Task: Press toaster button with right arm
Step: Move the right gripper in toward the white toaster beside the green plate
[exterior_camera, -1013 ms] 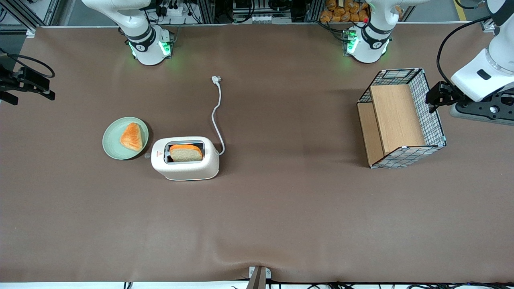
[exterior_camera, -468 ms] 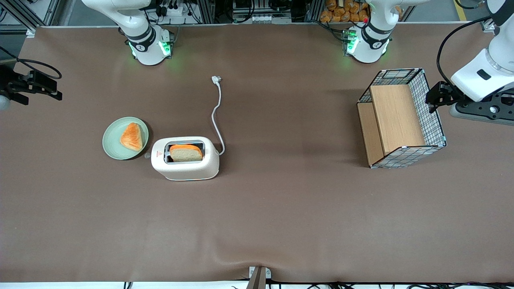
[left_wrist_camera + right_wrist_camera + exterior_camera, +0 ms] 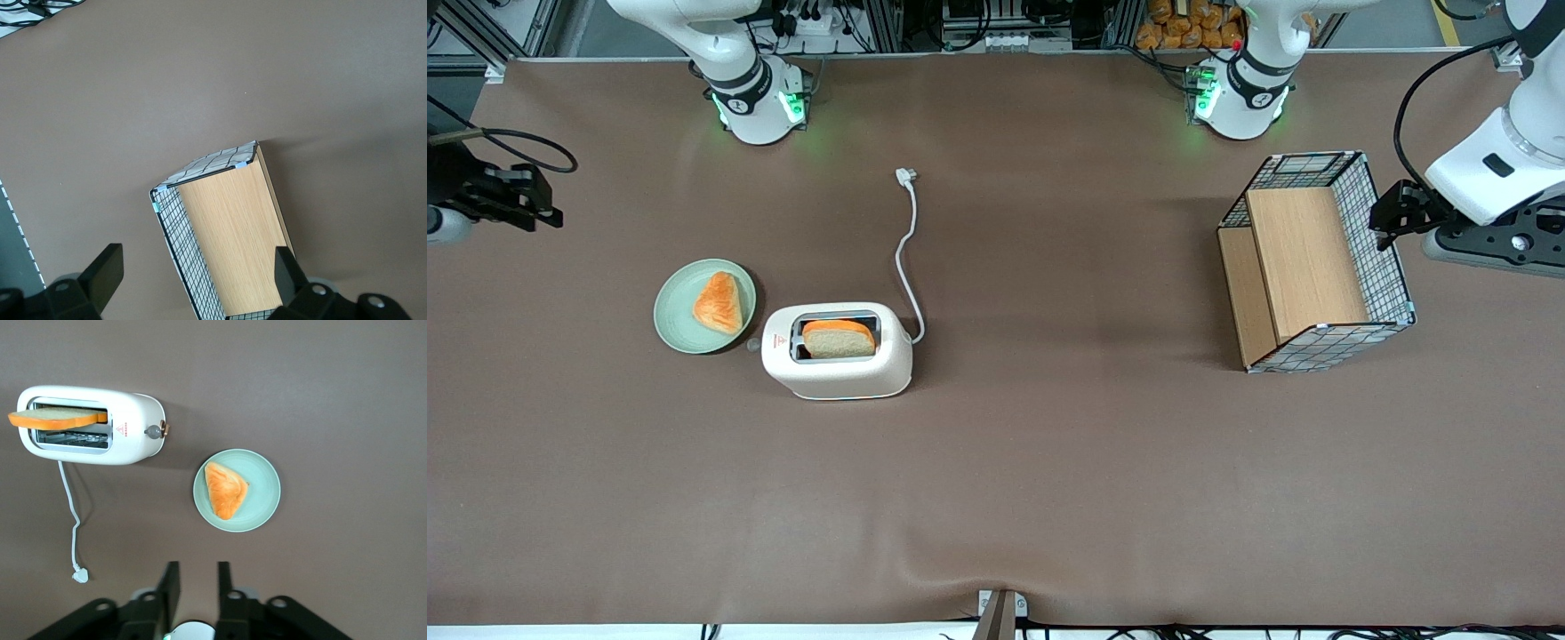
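Brown matte tabletop (image 3: 1049, 462) throughout. Slim black gripper (image 3: 516, 197) at the working arm's end, fingers (image 3: 169, 583) slightly parted, gripping nothing. Then pale green round plate (image 3: 676, 333) bearing an orange-crusted bread wedge (image 3: 719, 303), tiny grey toaster button (image 3: 752, 343), cream-white rounded toaster (image 3: 838, 369) holding a bread slice (image 3: 838, 340).

I see a glossy, smooth plastic toaster (image 3: 837, 351) on the matt brown table (image 3: 1049, 462). The gripper (image 3: 194, 595), at the working arm's end, looks matt black. The basket (image 3: 1383, 240) pairs wire mesh with wood.

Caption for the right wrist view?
Gripper open, high above toaster, its button beside a plated pastry.
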Controlling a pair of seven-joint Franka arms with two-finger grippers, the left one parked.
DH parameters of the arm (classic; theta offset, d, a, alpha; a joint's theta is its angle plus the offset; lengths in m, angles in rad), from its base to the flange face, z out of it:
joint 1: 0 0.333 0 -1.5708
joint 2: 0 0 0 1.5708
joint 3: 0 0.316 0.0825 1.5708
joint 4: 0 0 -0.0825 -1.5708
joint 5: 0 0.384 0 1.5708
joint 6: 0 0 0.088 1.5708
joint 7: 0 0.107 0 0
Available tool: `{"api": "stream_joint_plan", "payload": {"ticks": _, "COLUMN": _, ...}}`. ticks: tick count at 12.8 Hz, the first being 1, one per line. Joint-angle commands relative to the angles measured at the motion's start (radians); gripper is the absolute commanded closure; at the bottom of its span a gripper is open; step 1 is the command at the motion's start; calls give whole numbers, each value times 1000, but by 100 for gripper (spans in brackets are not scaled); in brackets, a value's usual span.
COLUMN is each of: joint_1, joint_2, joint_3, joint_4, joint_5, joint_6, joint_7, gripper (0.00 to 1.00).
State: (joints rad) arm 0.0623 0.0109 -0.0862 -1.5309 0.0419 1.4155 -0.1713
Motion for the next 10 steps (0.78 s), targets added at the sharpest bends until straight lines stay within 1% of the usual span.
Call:
{"api": "stream_joint_plan", "payload": {"ticks": 1, "joint_1": 27, "joint_2": -5, "joint_3": -7, "joint_4": -92, "joint_5": 30, "joint_6": 91, "joint_7": 4, "gripper": 100}}
{"api": "stream_joint_plan", "payload": {"ticks": 2, "joint_1": 27, "joint_2": -3, "joint_3": -9, "joint_4": -122, "joint_5": 62, "joint_6": 126, "joint_7": 7, "gripper": 100}}
{"api": "stream_joint_plan", "payload": {"ticks": 3, "joint_1": 27, "joint_2": -5, "joint_3": -9, "joint_4": -152, "joint_5": 76, "joint_6": 164, "joint_7": 7, "gripper": 100}}
{"api": "stream_joint_plan", "payload": {"ticks": 7, "joint_1": 36, "joint_2": 4, "joint_3": -9, "joint_4": -219, "joint_5": 82, "joint_6": 269, "joint_7": 10, "gripper": 100}}
{"api": "stream_joint_plan", "payload": {"ticks": 8, "joint_1": 36, "joint_2": 4, "joint_3": -9, "joint_4": -241, "joint_5": 104, "joint_6": 295, "joint_7": 9, "gripper": 100}}
{"api": "stream_joint_plan", "payload": {"ticks": 9, "joint_1": 44, "joint_2": 7, "joint_3": -12, "joint_4": -258, "joint_5": 140, "joint_6": 318, "joint_7": 10, "gripper": 100}}
{"api": "stream_joint_plan", "payload": {"ticks": 10, "joint_1": 60, "joint_2": 18, "joint_3": -30, "joint_4": -262, "joint_5": 166, "joint_6": 329, "joint_7": 9, "gripper": 100}}
